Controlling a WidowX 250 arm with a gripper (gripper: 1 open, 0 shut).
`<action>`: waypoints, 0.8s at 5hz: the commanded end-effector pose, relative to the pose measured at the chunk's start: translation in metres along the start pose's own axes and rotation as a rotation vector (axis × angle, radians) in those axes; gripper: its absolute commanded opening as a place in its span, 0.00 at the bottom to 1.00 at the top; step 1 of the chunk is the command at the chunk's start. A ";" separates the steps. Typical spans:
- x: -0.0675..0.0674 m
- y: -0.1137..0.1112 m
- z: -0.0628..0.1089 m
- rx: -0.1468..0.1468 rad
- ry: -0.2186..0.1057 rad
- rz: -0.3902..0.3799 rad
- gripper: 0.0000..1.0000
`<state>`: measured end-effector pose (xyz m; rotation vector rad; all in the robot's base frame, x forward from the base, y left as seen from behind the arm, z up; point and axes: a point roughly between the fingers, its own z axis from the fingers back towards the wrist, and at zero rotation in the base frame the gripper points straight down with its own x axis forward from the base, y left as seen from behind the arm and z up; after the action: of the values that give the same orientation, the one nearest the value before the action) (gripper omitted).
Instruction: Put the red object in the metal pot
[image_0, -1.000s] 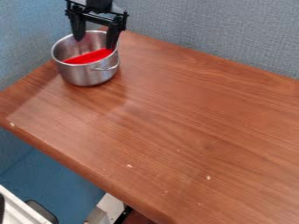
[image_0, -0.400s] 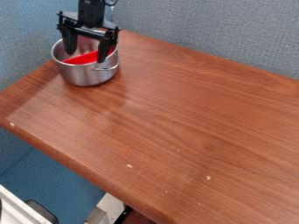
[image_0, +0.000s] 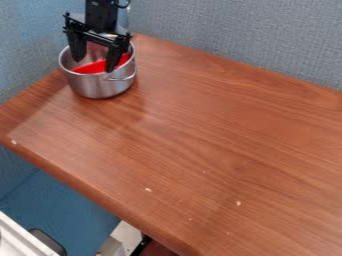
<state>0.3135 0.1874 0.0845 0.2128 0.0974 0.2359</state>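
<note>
The black, two-fingered robotic hand (image_0: 95, 50) is positioned at the mouth of the round, shiny silver steel pot (image_0: 98, 88). Its fingers stand apart, one toward each side of the opening, with the fingertips reaching down to about rim level or slightly inside. Whether either finger touches the pot wall cannot be determined from this view.

The bright red, elongated block (image_0: 96, 68) lies inside the pot, below the hand. Its red face is visible between and beneath the fingers, tilted in the view, with the end on the right of the view appearing higher. Parts of the block are hidden by the hand and by the near wall of the pot. Contact between the fingers and the block cannot be confirmed.

The pot is upright, with its rolled rim around the hand's fingertips. A small wire-like side handle is visible on the near wall, below the hand. The pot rests on the brown, wood-grained surface (image_0: 201, 130), close to the corner where the textured blue-grey walls (image_0: 254, 35) meet. A few small pale specks are noted on the surface, well apart from the hand.
</note>
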 end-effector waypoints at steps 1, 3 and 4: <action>-0.001 0.011 0.024 0.024 -0.080 -0.052 1.00; 0.012 0.024 0.022 0.021 -0.052 0.083 1.00; 0.006 0.020 0.018 0.019 -0.043 0.106 1.00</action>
<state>0.3167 0.2006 0.0873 0.2174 0.0937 0.3268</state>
